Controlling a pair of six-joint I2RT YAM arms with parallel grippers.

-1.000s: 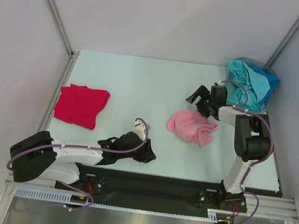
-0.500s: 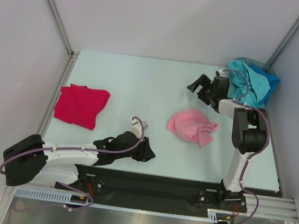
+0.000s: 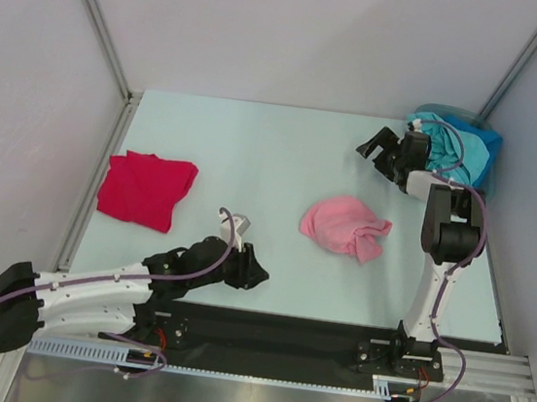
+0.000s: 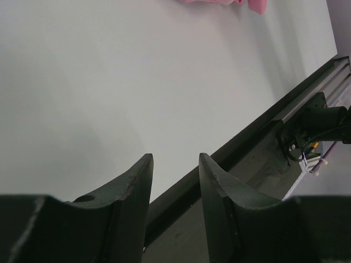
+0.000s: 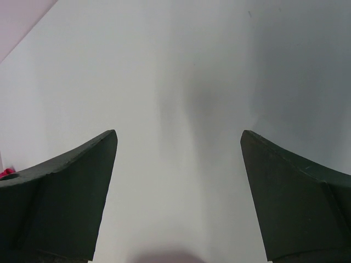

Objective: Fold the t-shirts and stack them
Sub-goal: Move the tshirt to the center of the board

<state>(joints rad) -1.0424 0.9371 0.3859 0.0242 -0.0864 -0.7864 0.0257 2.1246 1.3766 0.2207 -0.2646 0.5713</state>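
Observation:
A bright red t-shirt (image 3: 145,189) lies roughly folded at the left of the table. A light pink t-shirt (image 3: 344,225) lies crumpled right of centre; its edge shows at the top of the left wrist view (image 4: 219,1). Teal and blue t-shirts (image 3: 457,146) are heaped in the back right corner. My left gripper (image 3: 257,276) (image 4: 175,164) is low near the front edge, left of the pink shirt, its jaws a little apart and empty. My right gripper (image 3: 370,147) (image 5: 178,137) is wide open and empty, just left of the teal heap, above bare table.
The pale table (image 3: 255,150) is walled at the back and both sides, with metal posts in the corners. A black rail (image 3: 281,335) (image 4: 274,126) runs along the near edge, close under my left gripper.
My right gripper has risen and swung back right, away from the pink shirt toward the teal heap. My left arm has drawn back left along the front edge.

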